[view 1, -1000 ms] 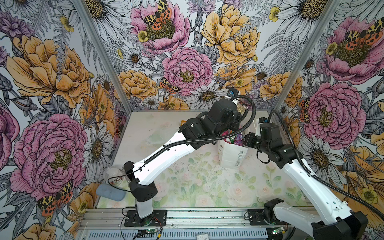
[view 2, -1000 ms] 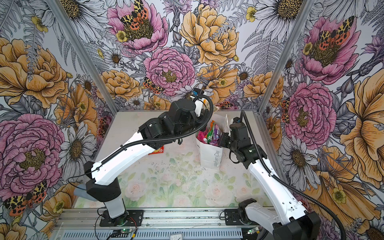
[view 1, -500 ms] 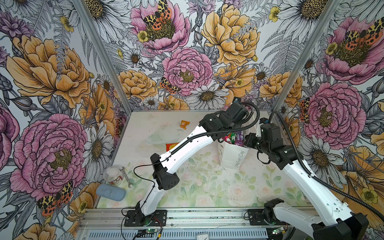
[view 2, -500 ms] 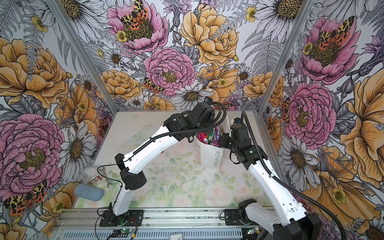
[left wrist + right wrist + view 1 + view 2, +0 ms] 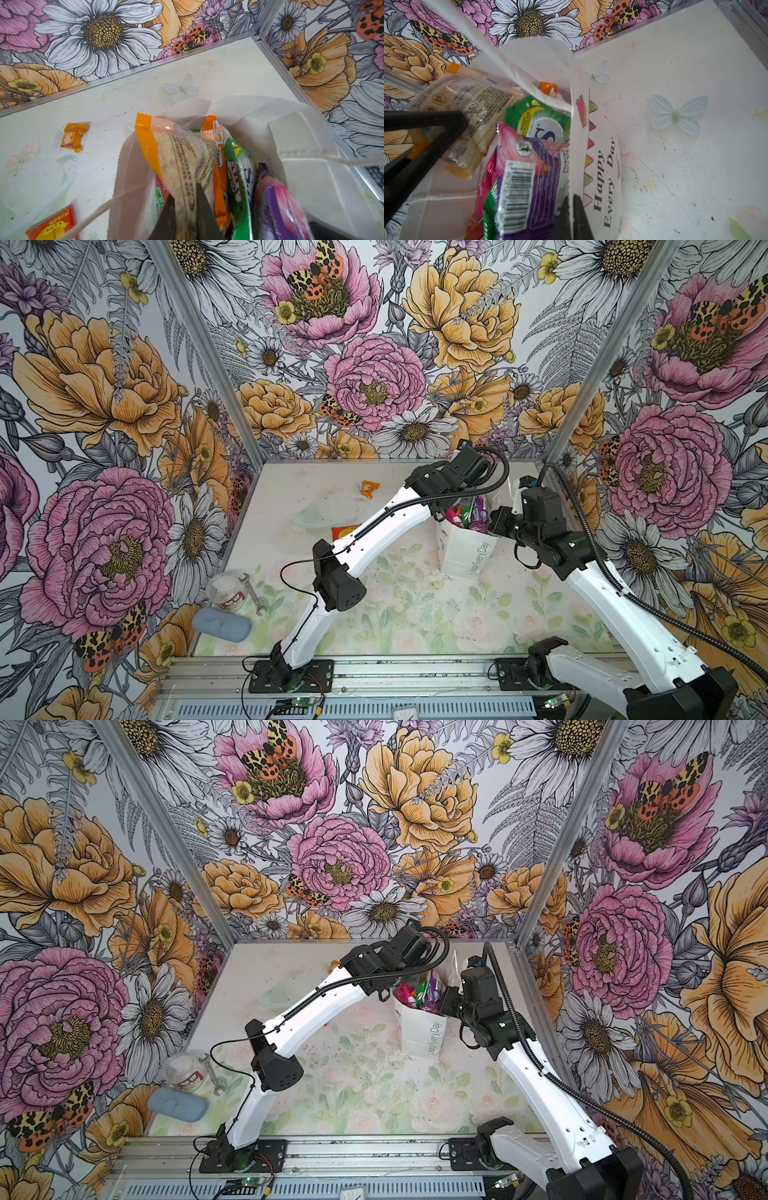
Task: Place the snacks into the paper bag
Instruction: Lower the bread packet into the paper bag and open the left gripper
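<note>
**Desk:** What do the top views give you?

**Me:** In both, I see the tall white paper gift bag (image 5: 465, 549) upright at two o'clock on the floral-print table (image 5: 415, 610), crammed with bright packets. My left arm (image 5: 386, 522) reaches over its mouth. My right gripper (image 5: 493, 526) sits at the three o'clock side of the rim. A tiny orange wrapped snack (image 5: 369, 488) lies at twelve o'clock, apart from the bag. A clear plastic cup (image 5: 185, 1073) and a blue-grey oblong case (image 5: 178, 1104) sit at eight o'clock.

**Desk:** Left wrist?

**Me:** My left gripper (image 5: 187, 216) is clamped on a clear packet with orange edges (image 5: 180, 158). The packet is at the bag's mouth, its far end sticking up past the rim. Beside it are a green FOX'S packet (image 5: 239, 178) and a purple packet (image 5: 278, 207). A red-orange packet with a yellow circle (image 5: 52, 226) lies on the table outside the bag.

**Desk:** Right wrist?

**Me:** My right gripper's jaws are pinched together on the bag's lettered wall at the rim. I can read "Happy Every Day" just beside them.
</note>
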`<act>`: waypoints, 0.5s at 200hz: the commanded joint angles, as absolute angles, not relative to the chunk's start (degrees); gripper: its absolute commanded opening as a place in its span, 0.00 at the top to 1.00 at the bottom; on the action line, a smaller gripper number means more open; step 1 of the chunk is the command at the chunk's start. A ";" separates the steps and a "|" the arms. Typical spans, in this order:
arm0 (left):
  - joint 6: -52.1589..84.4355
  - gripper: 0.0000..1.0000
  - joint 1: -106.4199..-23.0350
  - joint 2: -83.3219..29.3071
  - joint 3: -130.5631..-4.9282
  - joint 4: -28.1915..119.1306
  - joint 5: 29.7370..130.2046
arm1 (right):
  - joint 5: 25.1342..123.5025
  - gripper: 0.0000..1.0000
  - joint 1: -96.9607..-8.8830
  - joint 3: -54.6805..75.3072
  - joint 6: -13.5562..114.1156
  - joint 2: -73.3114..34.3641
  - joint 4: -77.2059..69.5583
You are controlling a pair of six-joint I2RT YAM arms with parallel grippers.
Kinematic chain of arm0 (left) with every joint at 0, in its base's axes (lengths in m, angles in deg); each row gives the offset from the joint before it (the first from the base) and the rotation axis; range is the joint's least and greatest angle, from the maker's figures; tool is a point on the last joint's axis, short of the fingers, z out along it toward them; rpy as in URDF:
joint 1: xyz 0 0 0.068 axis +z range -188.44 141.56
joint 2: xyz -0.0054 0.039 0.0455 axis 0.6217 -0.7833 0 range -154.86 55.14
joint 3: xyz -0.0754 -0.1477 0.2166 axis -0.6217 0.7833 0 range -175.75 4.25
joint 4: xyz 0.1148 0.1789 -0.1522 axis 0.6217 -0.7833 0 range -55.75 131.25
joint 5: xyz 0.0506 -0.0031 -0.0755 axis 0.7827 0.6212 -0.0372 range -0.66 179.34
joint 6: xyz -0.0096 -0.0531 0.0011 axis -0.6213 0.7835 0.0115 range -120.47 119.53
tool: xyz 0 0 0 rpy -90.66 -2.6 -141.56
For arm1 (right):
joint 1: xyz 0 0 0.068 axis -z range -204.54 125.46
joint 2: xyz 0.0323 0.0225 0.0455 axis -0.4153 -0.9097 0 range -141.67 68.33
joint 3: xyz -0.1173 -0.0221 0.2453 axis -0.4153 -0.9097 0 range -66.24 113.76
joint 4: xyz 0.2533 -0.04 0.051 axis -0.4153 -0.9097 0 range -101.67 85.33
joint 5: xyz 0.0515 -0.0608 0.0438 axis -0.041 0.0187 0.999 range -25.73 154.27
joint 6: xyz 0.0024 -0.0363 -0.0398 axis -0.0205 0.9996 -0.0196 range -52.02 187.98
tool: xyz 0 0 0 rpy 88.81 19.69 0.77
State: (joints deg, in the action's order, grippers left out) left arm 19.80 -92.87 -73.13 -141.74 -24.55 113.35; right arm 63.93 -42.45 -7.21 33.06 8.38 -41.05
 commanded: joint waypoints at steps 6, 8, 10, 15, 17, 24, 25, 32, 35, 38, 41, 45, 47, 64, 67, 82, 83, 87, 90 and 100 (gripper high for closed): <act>21.15 0.84 -91.70 -73.67 -142.73 -24.82 111.95 | 64.53 1.00 -42.53 -7.69 33.18 9.35 -38.95; 21.15 0.84 -91.77 -73.72 -142.77 -24.84 111.96 | 64.53 1.00 -42.48 -7.70 33.20 9.31 -38.95; 21.20 0.84 -91.65 -73.72 -142.74 -24.80 111.94 | 64.53 1.00 -42.54 -7.70 33.18 9.34 -38.95; 21.23 0.84 -91.61 -73.90 -142.82 -24.83 111.86 | 64.53 1.00 -42.56 -7.77 33.17 9.35 -38.93; 21.24 0.84 -91.55 -73.96 -142.86 -24.84 111.78 | 64.57 1.00 -42.56 -7.79 33.22 9.37 -38.95; 21.24 0.84 -91.38 -74.22 -142.92 -24.84 111.46 | 64.53 1.00 -42.55 -7.79 33.18 9.35 -38.95; 21.24 0.84 -91.37 -74.23 -142.94 -24.84 111.39 | 64.53 1.00 -42.55 -7.84 33.18 9.35 -38.95; 21.24 0.84 -91.27 -74.45 -143.26 -24.82 111.34 | 64.57 1.00 -42.55 -7.88 33.18 9.43 -38.95; 21.23 0.84 -91.22 -74.42 -143.37 -24.80 110.81 | 64.53 1.00 -42.51 -7.88 33.18 9.42 -38.91; 21.16 0.84 -91.20 -74.50 -143.52 -24.76 110.64 | 64.53 1.00 -42.55 -7.95 33.17 9.39 -38.85; 21.13 0.83 -91.18 -74.66 -143.57 -24.79 110.42 | 64.57 1.00 -42.56 -7.95 33.17 9.37 -38.86; 21.07 0.83 -91.17 -74.72 -143.77 -24.80 110.23 | 64.53 1.00 -42.55 -7.96 33.18 9.41 -38.86; 21.02 0.82 -91.15 -74.73 -143.87 -24.72 110.19 | 64.53 1.00 -42.51 -7.97 33.18 9.37 -38.86; 20.98 0.75 -90.96 -74.89 -144.09 -24.83 109.24 | 64.57 1.00 -42.49 -7.97 33.20 9.35 -38.82; 21.00 0.73 -90.83 -74.78 -144.03 -24.84 109.07 | 64.53 1.00 -42.47 -7.97 33.18 9.35 -38.86; 21.07 0.64 -90.82 -74.22 -143.73 -24.84 108.57 | 64.53 1.00 -42.55 -7.86 33.18 9.42 -38.86; 21.07 0.63 -90.86 -74.19 -143.65 -24.84 108.54 | 64.53 1.00 -42.55 -7.87 33.18 9.43 -38.82; 21.07 0.61 -90.91 -73.94 -143.61 -24.82 108.55 | 64.60 1.00 -42.56 -7.83 33.20 9.36 -38.86; 20.94 0.59 -90.99 -73.81 -143.65 -24.80 108.51 | 64.49 1.00 -42.51 -7.81 33.21 9.43 -38.86; 20.09 0.54 -91.24 -73.47 -143.66 -24.67 108.55 | 64.49 1.00 -42.48 -7.79 33.22 9.45 -38.86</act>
